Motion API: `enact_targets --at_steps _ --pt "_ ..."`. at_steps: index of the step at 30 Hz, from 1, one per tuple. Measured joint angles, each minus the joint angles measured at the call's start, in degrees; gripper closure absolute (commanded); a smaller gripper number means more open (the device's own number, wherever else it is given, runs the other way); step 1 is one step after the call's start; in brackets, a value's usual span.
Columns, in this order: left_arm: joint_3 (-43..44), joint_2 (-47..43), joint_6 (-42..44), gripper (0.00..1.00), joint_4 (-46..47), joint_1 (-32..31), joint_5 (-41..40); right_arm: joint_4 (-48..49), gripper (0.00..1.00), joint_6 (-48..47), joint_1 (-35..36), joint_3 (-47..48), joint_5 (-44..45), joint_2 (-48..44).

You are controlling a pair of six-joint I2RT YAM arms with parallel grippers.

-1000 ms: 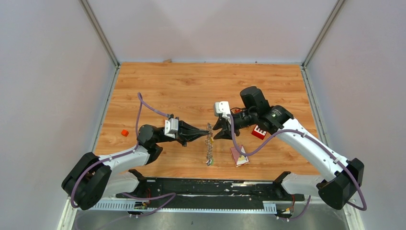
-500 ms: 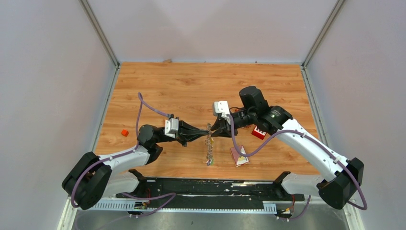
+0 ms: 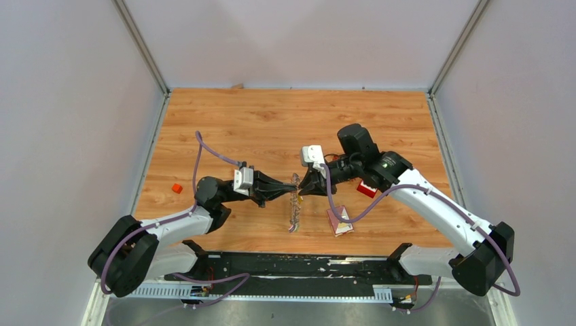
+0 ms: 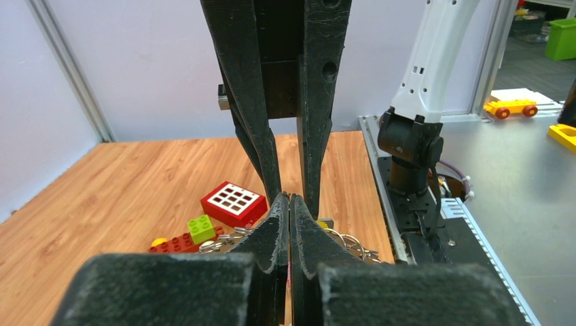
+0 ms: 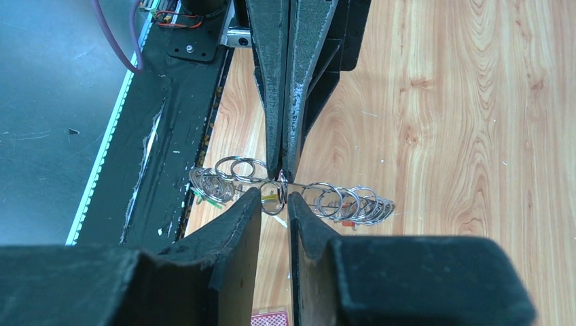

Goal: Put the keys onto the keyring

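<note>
A: Our left gripper stayed clamped shut on the keyring, which dangled above the table

B: And our right gripper moved in, its jaws narrowed to a slit around one ring. We judged it wasn't pinching yet

Wooden bench carrying an orange cube far left of the left pincer, a red block right of the right pincer, and a pink card on its near side.

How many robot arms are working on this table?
2. The left arm reaches in from the near-left corner, the right arm from the near-right; both meet at the keyring. None seems hidden.
</note>
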Motion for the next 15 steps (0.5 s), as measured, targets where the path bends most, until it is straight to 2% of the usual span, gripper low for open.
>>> enact_targets --at_steps 9,15 --pt "0.00 0.00 0.02 1.00 0.00 0.00 0.00 0.42 0.83 0.37 0.15 -0.09 -0.15 0.09" --pt "0.00 0.00 0.02 1.00 0.00 0.00 0.00 0.48 1.00 0.61 0.22 -0.09 -0.15 0.09"
